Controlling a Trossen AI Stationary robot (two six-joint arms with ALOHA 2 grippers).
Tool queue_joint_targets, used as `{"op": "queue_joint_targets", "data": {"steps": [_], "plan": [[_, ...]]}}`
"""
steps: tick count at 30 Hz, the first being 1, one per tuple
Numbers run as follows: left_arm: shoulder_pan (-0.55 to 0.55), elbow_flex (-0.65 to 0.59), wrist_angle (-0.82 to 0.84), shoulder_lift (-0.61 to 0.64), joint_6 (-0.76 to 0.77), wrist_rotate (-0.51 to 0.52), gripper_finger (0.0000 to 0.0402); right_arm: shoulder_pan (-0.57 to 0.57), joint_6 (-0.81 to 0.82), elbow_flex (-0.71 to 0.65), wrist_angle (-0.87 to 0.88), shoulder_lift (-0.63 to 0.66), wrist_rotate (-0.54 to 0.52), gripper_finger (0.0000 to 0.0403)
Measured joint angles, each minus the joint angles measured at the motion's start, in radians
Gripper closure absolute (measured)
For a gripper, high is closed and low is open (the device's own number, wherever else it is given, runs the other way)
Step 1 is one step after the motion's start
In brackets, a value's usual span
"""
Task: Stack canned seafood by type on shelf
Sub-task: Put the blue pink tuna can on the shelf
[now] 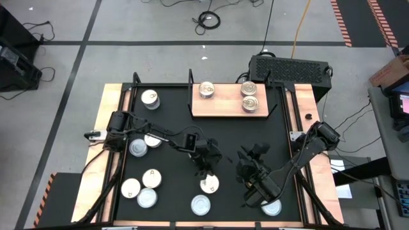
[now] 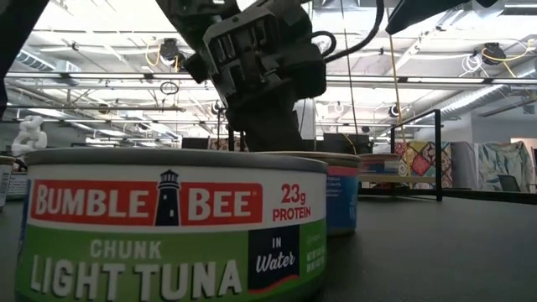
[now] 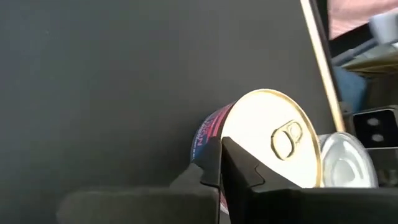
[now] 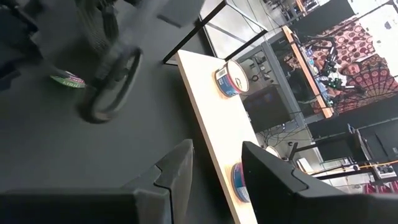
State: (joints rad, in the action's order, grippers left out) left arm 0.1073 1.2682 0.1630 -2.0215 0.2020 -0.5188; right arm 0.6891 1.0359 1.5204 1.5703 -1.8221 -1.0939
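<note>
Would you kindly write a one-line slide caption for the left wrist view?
Left gripper shut on a cream-topped pull-tab tin on the black mat, a silver-topped tin just beyond.

Two matte black jointed arms with looped black cables and angular, wedge-shaped black fingers (image 4: 177,171).

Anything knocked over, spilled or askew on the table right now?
Nothing stands out. Loose tins sit flat on the black mat, three upright on the shelf. The left gripper, jaws shut, is at a cream-topped tin.
</note>
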Motion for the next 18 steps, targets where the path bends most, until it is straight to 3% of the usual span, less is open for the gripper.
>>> {"op": "queue_joint_targets", "data": {"steps": [3,18], "plan": [[-0.016,-0.002,-0.003,0.003,0.018,-0.046,0.04,0.0,0.0,0.0,0.0,0.0,0.0,0.0271],[-0.119,0.0,0.003,0.165,0.021,-0.041,0.0401,0.0,0.019,0.0,0.001,0.0,0.0,0.0271]]}}
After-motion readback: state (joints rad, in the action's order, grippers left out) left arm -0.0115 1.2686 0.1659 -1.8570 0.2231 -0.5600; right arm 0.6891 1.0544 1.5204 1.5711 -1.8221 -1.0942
